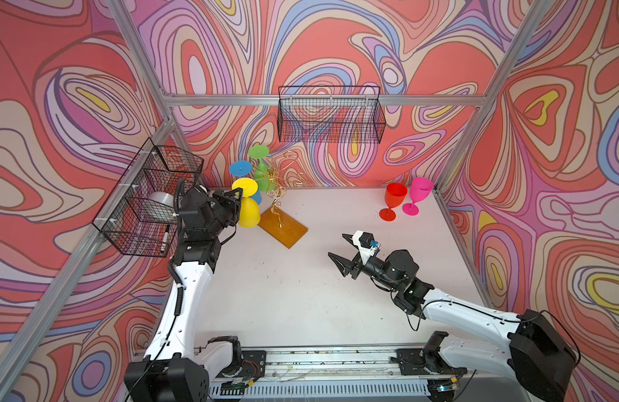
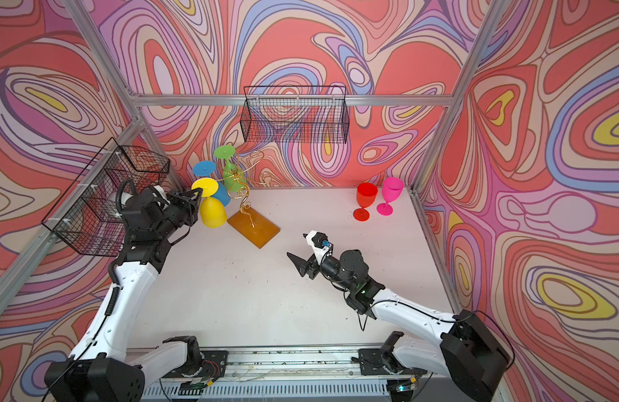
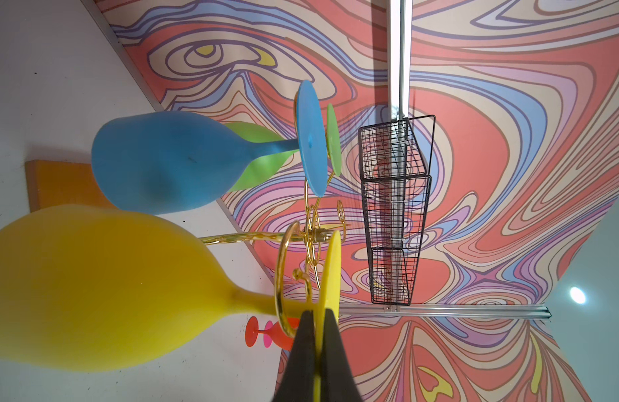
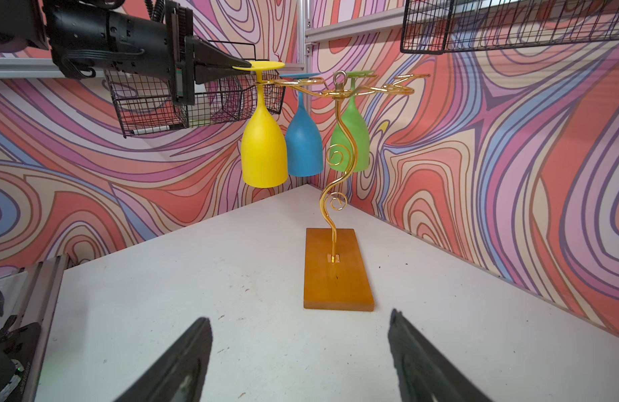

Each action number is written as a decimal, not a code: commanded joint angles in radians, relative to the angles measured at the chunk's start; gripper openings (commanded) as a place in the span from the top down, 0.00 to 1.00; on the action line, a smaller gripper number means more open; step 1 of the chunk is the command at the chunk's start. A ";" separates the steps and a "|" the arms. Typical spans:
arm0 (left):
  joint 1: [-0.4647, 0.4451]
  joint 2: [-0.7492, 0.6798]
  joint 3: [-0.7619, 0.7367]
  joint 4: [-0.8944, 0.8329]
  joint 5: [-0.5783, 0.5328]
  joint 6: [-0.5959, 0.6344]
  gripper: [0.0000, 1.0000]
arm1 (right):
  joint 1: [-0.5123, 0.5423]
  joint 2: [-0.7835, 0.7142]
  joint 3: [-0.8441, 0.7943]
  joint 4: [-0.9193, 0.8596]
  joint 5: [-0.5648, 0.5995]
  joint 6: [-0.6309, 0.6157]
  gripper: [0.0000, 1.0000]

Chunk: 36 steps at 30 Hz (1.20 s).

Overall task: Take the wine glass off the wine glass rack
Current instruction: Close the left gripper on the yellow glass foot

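yellow wine glass (image 4: pixel 263 149), hanging inverted, gold rack (image 4: pixel 336 278)

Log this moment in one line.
left gripper: shut on yellow glass foot | yellow glass: hanging on rack | right gripper: open, above table | red glass, pink glass: upright on table

1. I see walls (image 1: pixel 335 41) of swirling red, pink, lilac and blue pattern on three sides.
2. Below, a scuffed white tabletop (image 1: pixel 283 296).
3. Silver aluminium rails (image 1: pixel 231 100) carry two black wire mesh baskets (image 1: pixel 330 115) (image 1: pixel 137 240).
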 commanded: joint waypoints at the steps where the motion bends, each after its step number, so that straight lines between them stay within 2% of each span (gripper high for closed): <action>1: 0.007 -0.024 0.045 -0.042 -0.020 0.025 1.00 | 0.009 0.007 0.018 -0.011 0.003 0.002 0.16; 17: 0.021 0.054 0.125 -0.055 -0.025 0.054 1.00 | 0.009 0.000 0.016 -0.012 -0.005 0.002 0.16; 36: 0.018 0.158 0.187 0.027 0.051 0.025 1.00 | 0.011 0.000 0.019 -0.018 0.003 -0.004 0.16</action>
